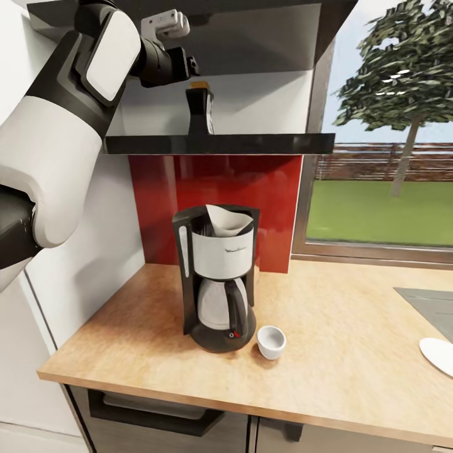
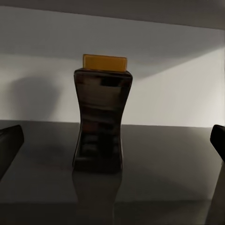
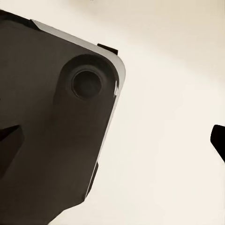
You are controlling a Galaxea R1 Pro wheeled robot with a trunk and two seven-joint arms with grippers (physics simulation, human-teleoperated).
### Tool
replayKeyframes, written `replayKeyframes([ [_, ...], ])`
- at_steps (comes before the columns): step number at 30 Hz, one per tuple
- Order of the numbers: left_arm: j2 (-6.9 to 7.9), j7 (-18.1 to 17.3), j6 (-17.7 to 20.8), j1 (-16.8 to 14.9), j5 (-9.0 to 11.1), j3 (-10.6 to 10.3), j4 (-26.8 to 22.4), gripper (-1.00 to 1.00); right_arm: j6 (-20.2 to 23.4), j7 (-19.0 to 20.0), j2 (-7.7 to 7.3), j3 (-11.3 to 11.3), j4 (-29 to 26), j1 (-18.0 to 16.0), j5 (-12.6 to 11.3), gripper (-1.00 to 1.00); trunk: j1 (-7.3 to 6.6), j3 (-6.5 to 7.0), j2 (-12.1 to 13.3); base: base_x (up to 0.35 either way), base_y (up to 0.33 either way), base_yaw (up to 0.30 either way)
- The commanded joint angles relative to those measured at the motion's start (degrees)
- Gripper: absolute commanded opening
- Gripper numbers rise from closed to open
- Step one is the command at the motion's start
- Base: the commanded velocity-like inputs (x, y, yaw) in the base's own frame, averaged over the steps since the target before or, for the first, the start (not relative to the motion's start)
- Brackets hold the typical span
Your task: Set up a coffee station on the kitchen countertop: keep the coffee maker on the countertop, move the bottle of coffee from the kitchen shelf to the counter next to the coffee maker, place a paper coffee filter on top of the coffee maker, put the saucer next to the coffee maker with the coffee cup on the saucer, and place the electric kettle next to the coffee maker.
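Standing upright on the dark kitchen shelf [image 1: 220, 144], the bottle of coffee [image 1: 199, 111] is seen with its orange cap uppermost and its dark, waisted body reflected in the glossy shelf surface. The left arm [image 1: 69, 119] is raised to shelf height, and the left gripper [image 2: 112, 140] is aimed at the bottle; in the left wrist view its 2 fingertips [image 2: 9, 143] are spread wide at the frame edges, with the bottle [image 2: 102, 122] centred between them but further back, untouched. A cabinet underside is seen above the bottle, and the white back wall lies behind it.

Below the shelf, the coffee maker [image 1: 217, 277] is set on the wooden countertop [image 1: 352, 352] against a red backsplash [image 1: 277, 201], with a paper coffee filter [image 1: 226, 219] resting in its open top. The coffee cup [image 1: 271, 341] is placed on the bare counter just beside the coffee maker's base, on the window side. The saucer [image 1: 438, 355] lies well apart from it about midway between the counter's front and back edges, partly cut off by the frame, next to a grey inset panel [image 1: 428, 308]. A window [image 1: 384, 126] with a tree and lawn is seen beyond.

In the right wrist view, the right gripper [image 3: 112, 140] has its dark fingertips [image 3: 8, 143] held apart over a pale surface, beside a dark robot part [image 3: 56, 131] bearing a round socket. Nothing is held between them.
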Motion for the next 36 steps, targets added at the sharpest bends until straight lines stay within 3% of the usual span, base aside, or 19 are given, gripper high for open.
replayKeyframes([
  [1,0.03,0.5,0.08,-0.05,0.61,-0.2,-0.05,1.0,-0.3,-0.03,-0.01,0.44,0.1,-0.01,0.08,1.0,0.02,-0.06,-0.04,0.056,0.0,0.0],
  [26,0.03,0.57,0.13,-0.05,0.59,-0.71,0.2,1.0,-0.3,-0.04,0.0,0.36,0.1,0.02,0.19,1.0,0.02,-0.06,-0.04,0.066,-0.064,0.0],
  [36,0.03,0.57,0.13,-0.05,0.59,-0.73,0.53,1.0,-0.3,-0.04,0.0,0.35,0.1,0.02,0.19,1.0,0.02,-0.06,-0.04,0.074,0.039,0.0],
])
